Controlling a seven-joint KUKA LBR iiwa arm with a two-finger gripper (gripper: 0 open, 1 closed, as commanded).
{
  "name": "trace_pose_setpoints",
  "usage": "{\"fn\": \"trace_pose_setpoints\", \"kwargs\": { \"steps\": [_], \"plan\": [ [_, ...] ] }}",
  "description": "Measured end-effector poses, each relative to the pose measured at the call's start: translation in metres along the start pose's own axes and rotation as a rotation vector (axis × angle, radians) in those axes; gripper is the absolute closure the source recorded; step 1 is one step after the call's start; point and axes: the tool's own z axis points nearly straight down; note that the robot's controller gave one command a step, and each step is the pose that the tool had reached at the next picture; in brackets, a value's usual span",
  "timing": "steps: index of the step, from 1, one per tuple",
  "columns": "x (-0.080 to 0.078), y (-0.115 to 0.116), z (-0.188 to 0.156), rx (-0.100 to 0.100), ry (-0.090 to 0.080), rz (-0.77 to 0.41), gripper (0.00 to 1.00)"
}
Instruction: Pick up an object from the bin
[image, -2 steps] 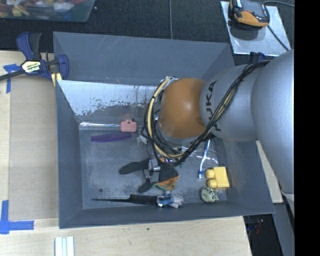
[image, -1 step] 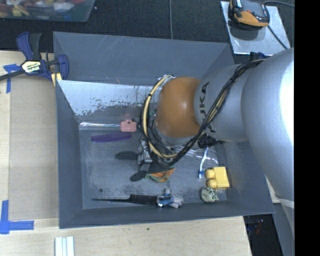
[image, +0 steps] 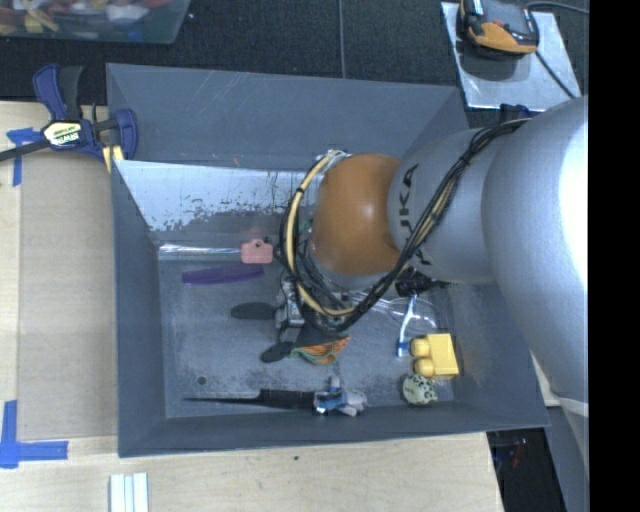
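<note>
Just beside a flat orange-and-green scrap (image: 322, 350) hangs the gripper (image: 290, 318), whether spread or pinching I cannot tell.

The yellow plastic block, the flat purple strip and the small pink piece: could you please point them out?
Yellow plastic block (image: 441, 357), camera view, its top face.
Flat purple strip (image: 222, 274), camera view, its middle.
Small pink piece (image: 257, 252), camera view, its centre.

- Yellow block (image: 437, 355): my landmark; speckled ball (image: 420, 389) just below it.
- Far left of it: open bin floor (image: 205, 345), I can pass.
- Upper left: purple strip (image: 222, 274), pink piece (image: 257, 251) obstruct.
- Lower left: long black tool (image: 250, 399) bars the way.
</note>
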Motion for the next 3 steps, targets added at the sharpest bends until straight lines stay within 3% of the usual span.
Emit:
{"fn": "trace_pose_setpoints", "kwargs": {
  "steps": [1,2,3],
  "plan": [
    [0.0,0.0,-0.003,0.0,-0.003,0.0,1.0],
    [0.001,-0.001,-0.045,0.002,0.006,0.001,1.0],
    [0.0,-0.001,-0.075,0.001,0.003,0.001,1.0]
  ]
}}
